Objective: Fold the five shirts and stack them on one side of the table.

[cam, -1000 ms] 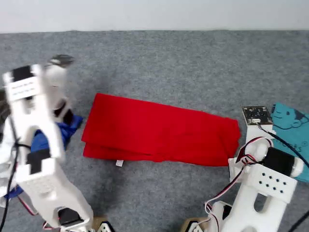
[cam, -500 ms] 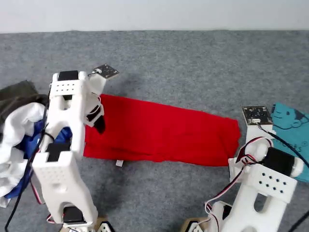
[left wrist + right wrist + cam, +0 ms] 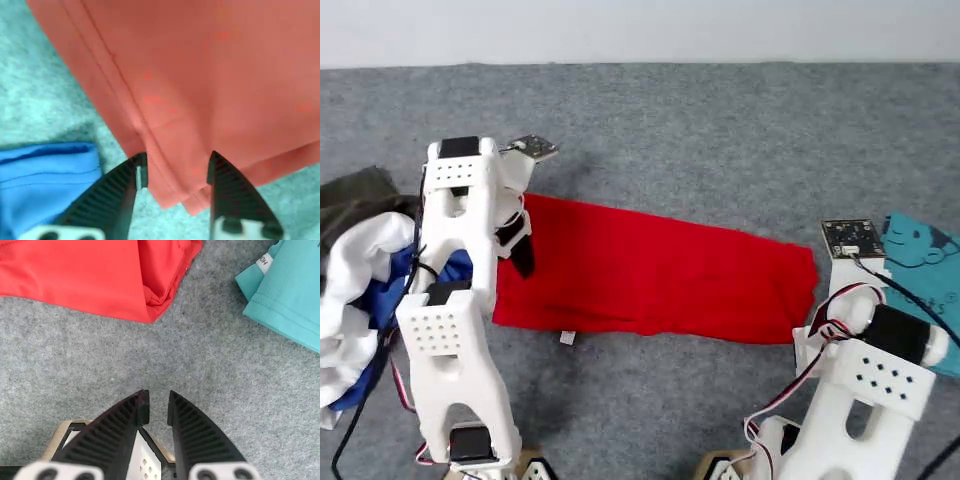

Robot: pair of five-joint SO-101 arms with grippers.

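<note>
The red shirt (image 3: 650,275) lies in the middle of the counter (image 3: 720,130), folded into a long strip, seemingly half done. The left hand (image 3: 177,165), jaws apart, straddles its corner. The right hand (image 3: 156,407), nearly together, grips nothing. A teal shirt (image 3: 920,262) lies aside, and a heap of shirts (image 3: 360,270) awaits folding.

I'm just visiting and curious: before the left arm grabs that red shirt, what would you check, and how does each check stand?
1. Left gripper open: ok.
2. Its jaws straddle the corner of the red shirt: ok.
3. Blue shirt out of the grasp: cannot tell, it lies close beside one jaw.
4. Right gripper off the red shirt, over bare table: ok.
5. Teal shirt apart from the red shirt: ok.
</note>
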